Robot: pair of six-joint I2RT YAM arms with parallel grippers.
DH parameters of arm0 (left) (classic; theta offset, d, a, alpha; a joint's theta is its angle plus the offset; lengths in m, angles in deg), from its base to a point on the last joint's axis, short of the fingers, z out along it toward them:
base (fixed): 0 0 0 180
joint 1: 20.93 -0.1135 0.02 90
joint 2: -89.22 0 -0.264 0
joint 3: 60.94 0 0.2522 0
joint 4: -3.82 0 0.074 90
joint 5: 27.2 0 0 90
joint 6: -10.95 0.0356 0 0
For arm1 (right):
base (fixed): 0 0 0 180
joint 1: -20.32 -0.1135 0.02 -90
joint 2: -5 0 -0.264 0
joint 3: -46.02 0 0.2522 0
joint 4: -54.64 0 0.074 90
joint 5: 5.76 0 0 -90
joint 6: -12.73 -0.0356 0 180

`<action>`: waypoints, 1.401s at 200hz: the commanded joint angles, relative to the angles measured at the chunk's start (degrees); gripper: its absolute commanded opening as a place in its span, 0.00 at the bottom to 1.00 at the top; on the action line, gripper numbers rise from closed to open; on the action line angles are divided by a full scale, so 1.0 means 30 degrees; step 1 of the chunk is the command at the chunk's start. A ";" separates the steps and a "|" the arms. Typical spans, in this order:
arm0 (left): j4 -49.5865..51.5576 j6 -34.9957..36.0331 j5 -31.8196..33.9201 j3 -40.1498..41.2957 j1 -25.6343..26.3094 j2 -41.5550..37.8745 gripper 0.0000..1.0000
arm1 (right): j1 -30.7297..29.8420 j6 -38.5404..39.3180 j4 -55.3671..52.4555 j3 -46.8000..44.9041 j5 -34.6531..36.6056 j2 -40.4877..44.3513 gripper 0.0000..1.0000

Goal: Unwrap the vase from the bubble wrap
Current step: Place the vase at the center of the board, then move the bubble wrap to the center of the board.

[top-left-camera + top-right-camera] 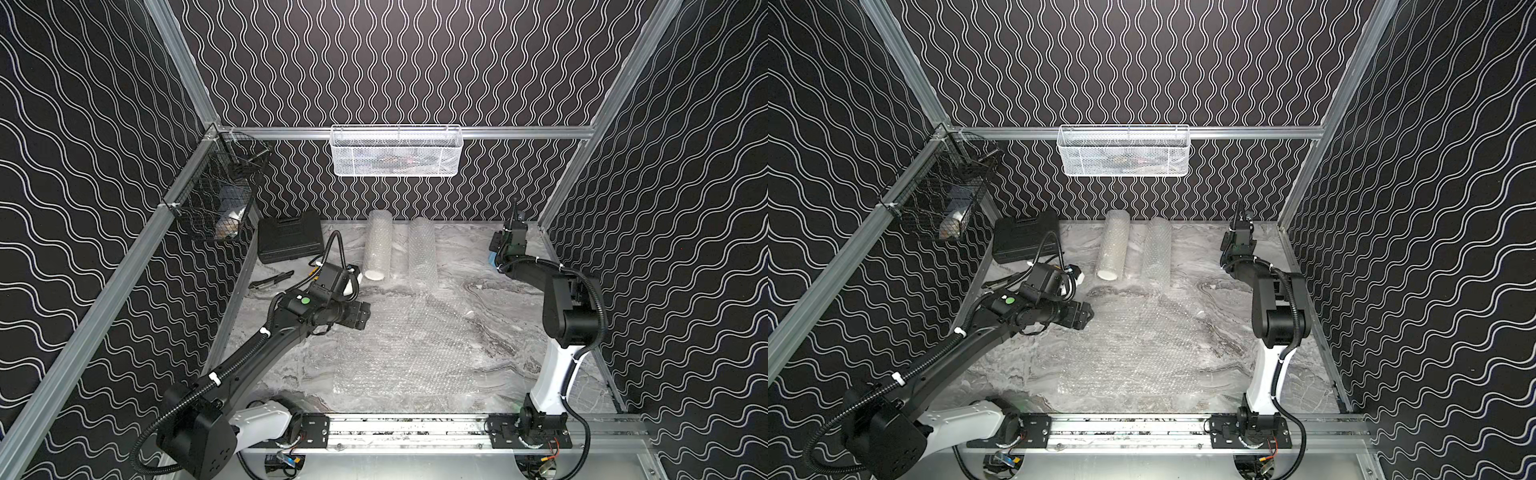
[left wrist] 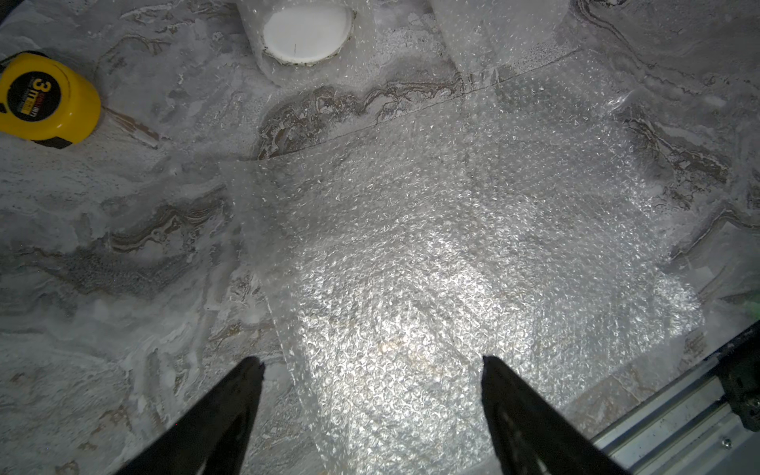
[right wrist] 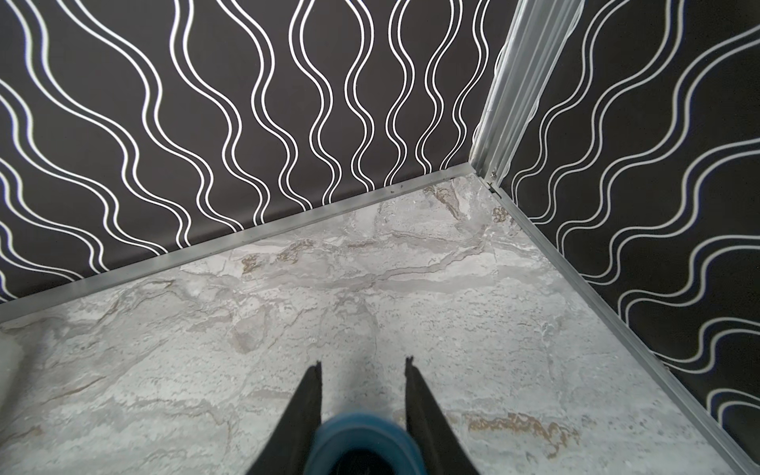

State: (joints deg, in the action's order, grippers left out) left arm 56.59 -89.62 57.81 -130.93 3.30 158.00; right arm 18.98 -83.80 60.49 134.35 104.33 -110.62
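Vase [image 3: 362,440]: blurred blue round thing, sits deep between the fingers of the right end effector [image 3: 364,364]. Fingers part-closed either side of it, so it reads as held. No wrap on it that I can see. Location: far right corner of table [image 3: 246,308], close to back wall [image 3: 205,103] + frame post [image 3: 514,82]. Height over table: can't tell.

Bubble wrap [image 1: 407,349]: one sheet lying flat mid-table, well apart from vase. Left end effector [image 2: 372,362] hovers over its edge, fingers wide apart, empty.

Step (my read): unwrapping looks done; in hand = setting vase down. Next calls for letting go, backing straight out. Corner is tight.

Around:
- back of table: white-ended roll [image 2: 306,33], contents unclear; second roll [image 1: 422,253] beside it
- left side: yellow tape measure [image 2: 45,98], black case [image 1: 289,241]
- on rails: black basket [image 1: 216,199], white basket [image 1: 395,151]

None sits in the vase's path.
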 commanded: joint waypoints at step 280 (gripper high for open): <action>-0.0114 0.0212 -0.1367 -0.0037 -0.0651 0.0072 0.87 | -0.0984 -0.4494 -1.9705 -0.6860 -1.1880 1.2931 0.76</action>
State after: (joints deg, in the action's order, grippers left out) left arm 56.48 -89.62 54.44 -130.93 1.53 158.06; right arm 17.18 -96.30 6.49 116.67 74.78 -73.24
